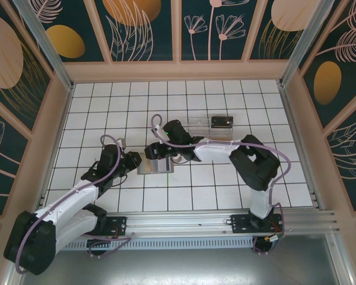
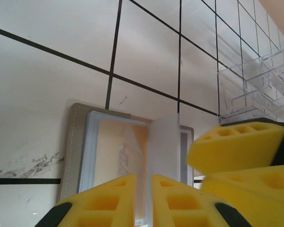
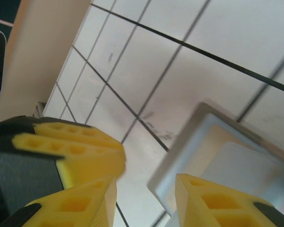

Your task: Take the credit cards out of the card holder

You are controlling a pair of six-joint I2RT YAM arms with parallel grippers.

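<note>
On white tiled table (image 1: 225,184), between both grippers, card holder (image 2: 74,151) lies open: grey stitched rim, blue-grey inside, tan-gold card (image 2: 118,151) under clear pocket. Left gripper (image 2: 143,182) nearly closed, pinching holder's upright translucent leaf (image 2: 163,146). Right gripper (image 3: 144,189) spread, at holder's corner. Clear tray (image 2: 258,85) near.

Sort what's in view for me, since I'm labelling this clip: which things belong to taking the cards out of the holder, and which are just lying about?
Job: card holder, open; tan card in its sleeve; dark card; left gripper; right gripper.
Lying about: clear tray, the dark card at its right end.
</note>
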